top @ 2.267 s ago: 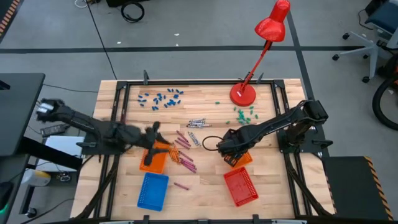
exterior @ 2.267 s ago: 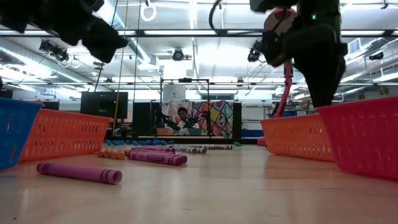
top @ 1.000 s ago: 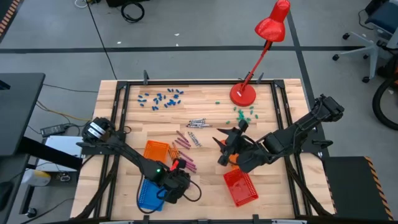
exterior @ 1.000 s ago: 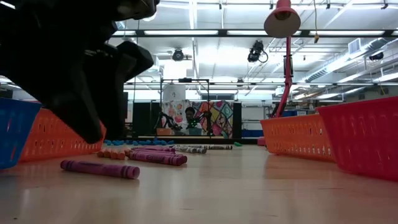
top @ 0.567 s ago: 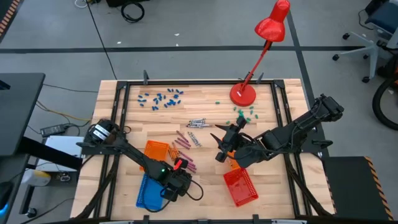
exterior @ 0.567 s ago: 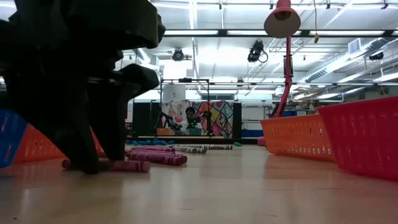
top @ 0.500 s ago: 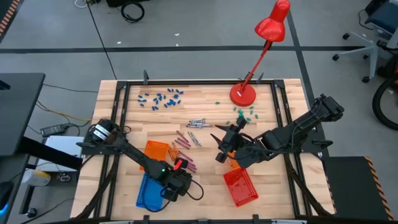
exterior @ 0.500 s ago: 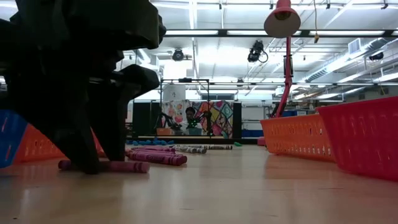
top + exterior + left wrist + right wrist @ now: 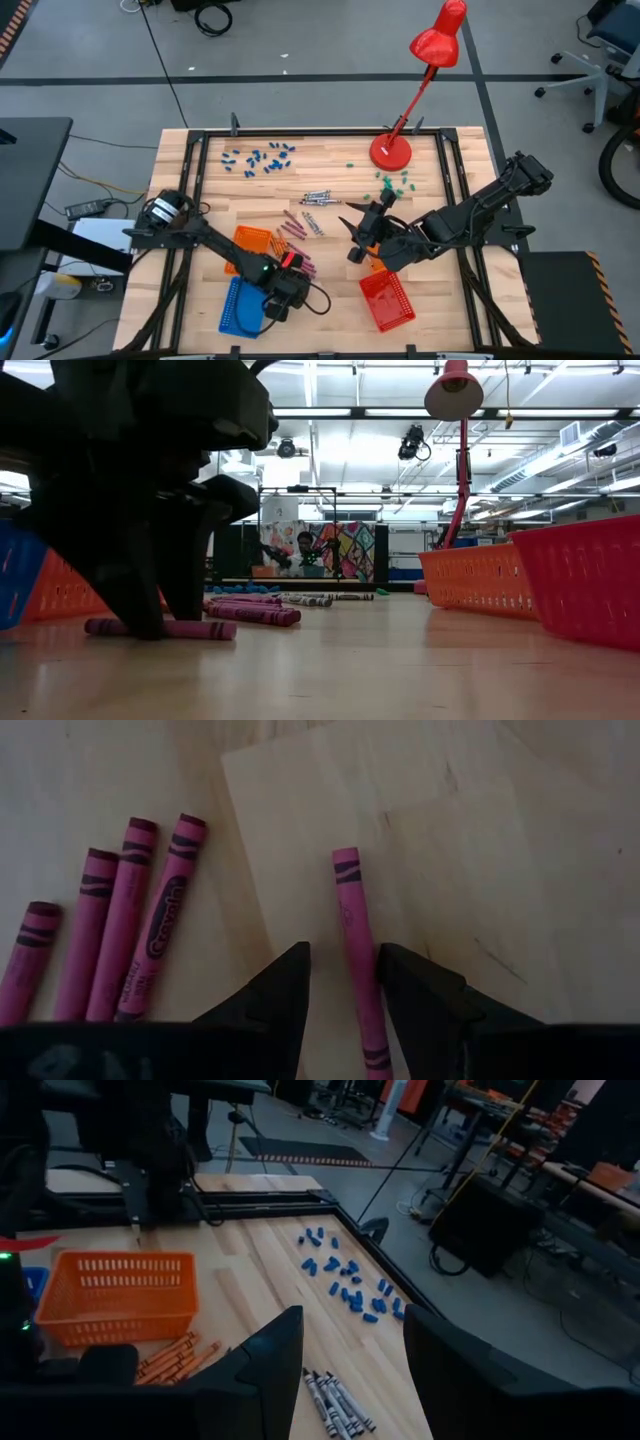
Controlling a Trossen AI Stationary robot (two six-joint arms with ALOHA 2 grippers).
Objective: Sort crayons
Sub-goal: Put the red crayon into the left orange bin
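Observation:
A lone magenta crayon [image 9: 352,925] lies flat on the table near its front edge. My left gripper [image 9: 345,960] stands open over it, pointing steeply down, one finger on each side of the crayon's middle. In the low view the gripper [image 9: 165,622] has its fingertips down at the tabletop, beside the crayon [image 9: 205,629]. More magenta crayons [image 9: 125,920] lie side by side close by. Grey crayons [image 9: 318,197] lie further back. My right gripper [image 9: 352,236] hangs open above the table's middle, empty, and shows as such in its wrist view [image 9: 350,1345].
An orange basket [image 9: 250,243] and a blue basket [image 9: 238,305] stand by the left arm. A red basket [image 9: 387,300] and a second orange basket [image 9: 470,580] stand on the right. A red lamp [image 9: 390,150], blue pieces [image 9: 258,157] and green pieces [image 9: 393,182] occupy the far side.
My left gripper has come down and a little toward the table's right, and its open fingers now stand at the tabletop on either side of the lone magenta crayon.

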